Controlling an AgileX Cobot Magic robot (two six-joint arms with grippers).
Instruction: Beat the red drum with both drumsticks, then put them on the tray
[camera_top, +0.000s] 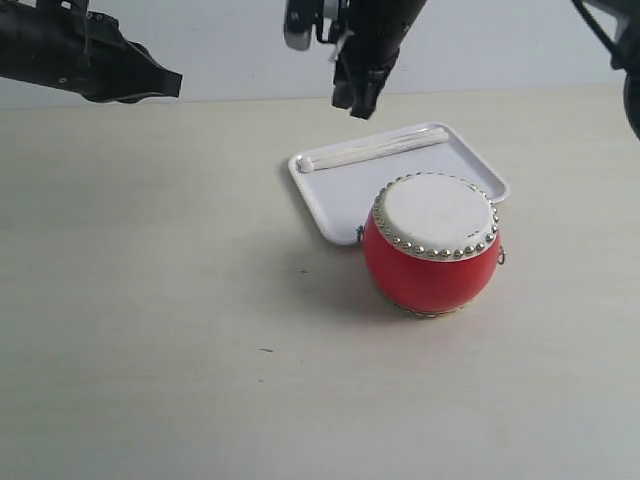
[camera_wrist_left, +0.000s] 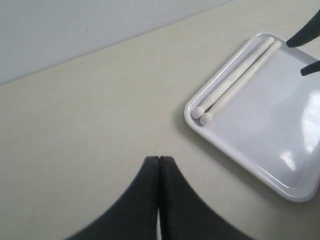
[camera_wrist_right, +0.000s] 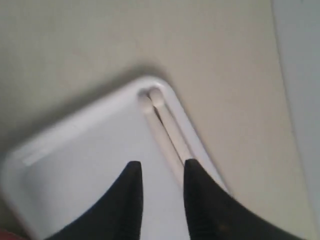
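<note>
The red drum (camera_top: 432, 246) stands upright on the table, its off-white skin facing up, right against the near edge of the white tray (camera_top: 322, 195). Both drumsticks (camera_top: 375, 148) lie side by side along the tray's far rim; they also show as drumsticks (camera_wrist_left: 235, 80) on the tray (camera_wrist_left: 280, 145) and as drumsticks (camera_wrist_right: 162, 125) on the tray (camera_wrist_right: 85, 155). My right gripper (camera_top: 358, 100) hangs open and empty above the sticks, seen as the gripper (camera_wrist_right: 160, 167) in its own view. My left gripper (camera_wrist_left: 159, 159) is shut, empty, raised at the far left (camera_top: 165, 82).
The beige table (camera_top: 150, 300) spreads wide to the left and in front of the drum. A pale wall runs behind the table's far edge. Part of the right arm (camera_top: 625, 50) shows at the upper right.
</note>
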